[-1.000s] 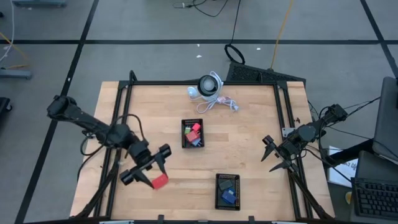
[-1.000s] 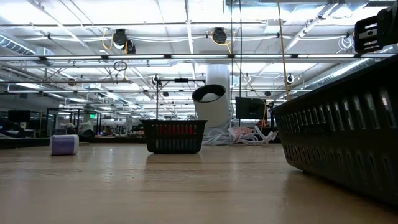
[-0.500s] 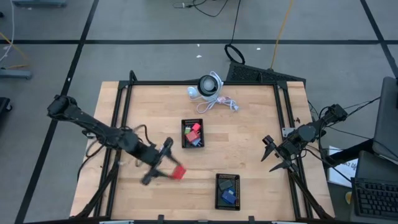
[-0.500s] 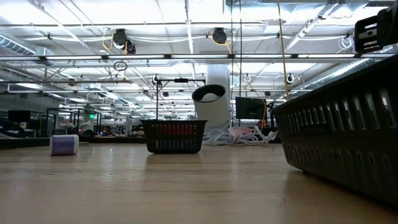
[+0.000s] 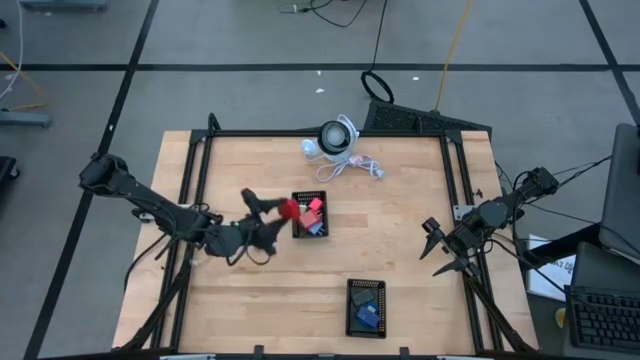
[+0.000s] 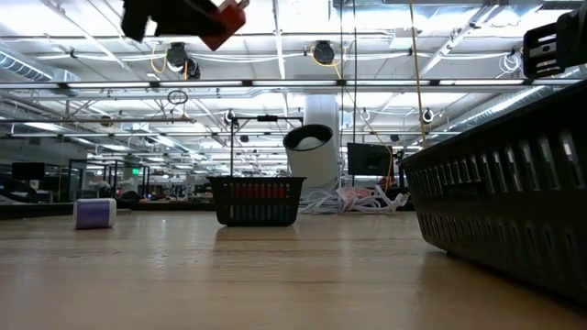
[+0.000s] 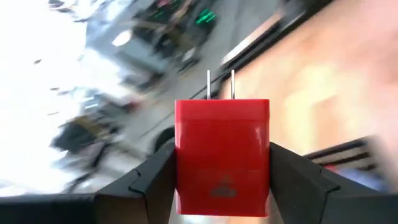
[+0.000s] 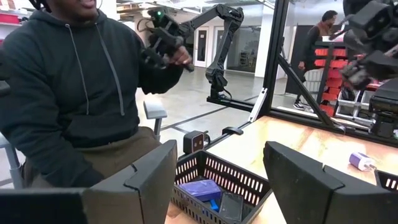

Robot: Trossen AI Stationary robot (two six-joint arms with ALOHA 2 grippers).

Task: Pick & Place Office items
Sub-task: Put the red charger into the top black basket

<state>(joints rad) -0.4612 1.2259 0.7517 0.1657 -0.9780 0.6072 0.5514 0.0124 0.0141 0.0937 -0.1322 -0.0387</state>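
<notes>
My left gripper (image 5: pixel 279 213) is shut on a red blocky piece (image 5: pixel 289 209) with two metal prongs (image 7: pixel 220 84), held in the air just left of the central black tray (image 5: pixel 310 232). That tray holds red and blue pieces. In the low view the red piece (image 6: pixel 229 14) shows high above the table. A second black tray (image 5: pixel 366 306) near the table's near edge holds blue pieces. My right gripper (image 5: pixel 437 247) waits open at the table's right edge. My left gripper pinches the red piece between its two fingers, one finger (image 7: pixel 155 180) on each of two opposite side faces (image 7: pixel 186 168). The prongs point away from the wrist, beyond the fingertips. The piece is lifted clear of the table.
A white round device with a coiled cable (image 5: pixel 338 140) lies near the far edge. A small purple item (image 6: pixel 94 213) sits on the table in the low view. A seated person (image 8: pixel 68 93) shows beyond the table in the right wrist view. Bare wood lies between the trays.
My left gripper, holding the red piece, has swung from the near-left part of the table toward the far edge and the central tray, turning as it went and sinking. It now shows at the top of the low view.
</notes>
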